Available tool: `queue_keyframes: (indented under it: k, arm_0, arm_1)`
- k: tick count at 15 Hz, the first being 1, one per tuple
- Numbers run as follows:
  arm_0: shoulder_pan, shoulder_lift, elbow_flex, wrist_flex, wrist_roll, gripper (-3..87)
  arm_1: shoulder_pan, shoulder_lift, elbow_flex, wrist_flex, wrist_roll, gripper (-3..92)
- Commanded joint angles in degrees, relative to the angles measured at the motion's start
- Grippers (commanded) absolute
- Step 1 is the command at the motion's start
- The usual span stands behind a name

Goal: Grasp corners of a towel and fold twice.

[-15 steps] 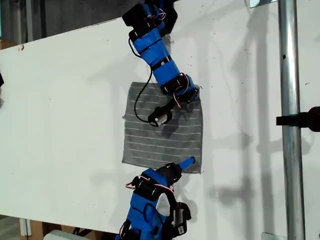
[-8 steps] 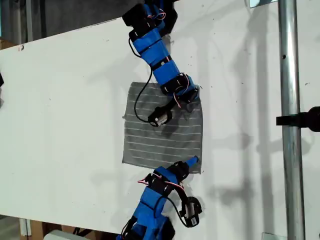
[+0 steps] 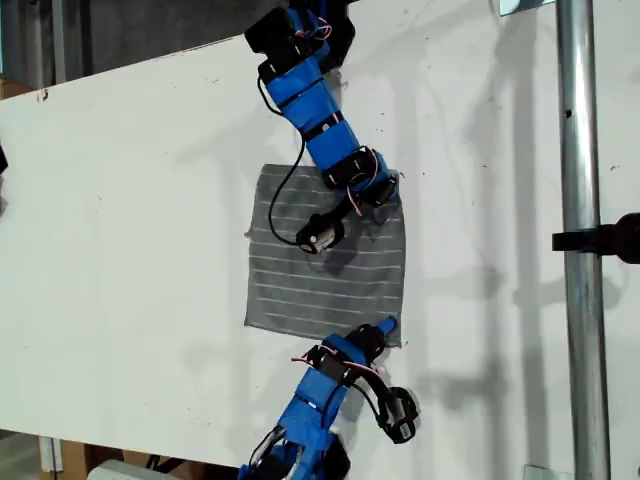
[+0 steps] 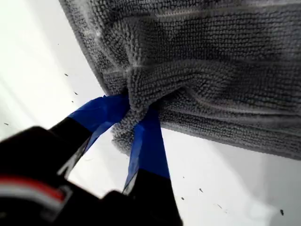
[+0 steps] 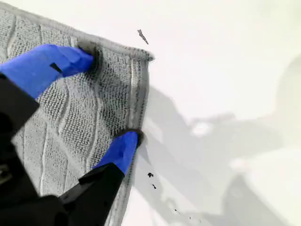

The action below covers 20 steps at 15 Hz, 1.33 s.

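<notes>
The grey striped towel point(image 3: 320, 270) lies flat on the white table point(image 3: 130, 250). My first gripper point(image 3: 385, 325), on the arm at the exterior view's bottom, is at the towel's lower right corner in that view. Up close, my first gripper point(image 4: 134, 110) is shut on that corner, with the towel point(image 4: 211, 56) bunched between the blue fingers. My second gripper point(image 3: 382, 200), on the arm coming from the exterior view's top, is at the upper right corner. It point(image 5: 109, 96) is open, both blue tips resting on the towel point(image 5: 70, 117) beside the corner point(image 5: 146, 55).
A vertical metal pole point(image 3: 580, 240) with a black clamp point(image 3: 605, 240) stands at the exterior view's right. The second arm's black wrist camera point(image 3: 320, 233) and its cable hang over the towel. The table's front edge runs along the exterior view's bottom.
The first arm's body has swung toward the exterior view's right and lowered, its fingertip staying at the towel's lower right corner. The second arm has not moved.
</notes>
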Motion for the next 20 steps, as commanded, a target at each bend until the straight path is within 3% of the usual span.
queue_keyframes:
  k: [1, 4, 8, 11, 14, 16, 20]
  arm_0:
    - [-0.62, -0.62, 0.35, -0.44, -0.88, 0.5]
    - [-0.18, -0.09, 0.18, 2.02, -3.69, -3.0]
    - [4.04, 7.12, -7.73, 9.76, 4.83, -3.0]
    - [9.14, 18.98, -8.79, 11.34, 11.78, -3.0]
    - [11.51, 26.98, -5.36, 11.51, 11.95, -3.0]
    - [4.92, 29.27, -1.23, 13.18, 8.26, -3.1]
    - [-14.5, 37.27, 8.79, 12.22, 16.08, -3.1]
  arm_1:
    - [-0.35, 2.02, -2.11, 0.18, 0.0, -0.2]
    - [-0.09, 2.02, -2.46, 0.26, -0.09, -0.2]
    - [-3.34, 6.94, -6.24, 2.29, 0.0, -0.2]
    - [-9.84, 6.94, -15.73, 2.46, -0.35, -0.2]
    - [-12.48, 7.82, -18.9, -0.26, -0.53, -0.2]
    - [-7.91, 11.16, -16.96, 9.05, 0.53, -0.2]
    - [6.24, 22.5, -5.36, 25.66, 4.83, -0.2]
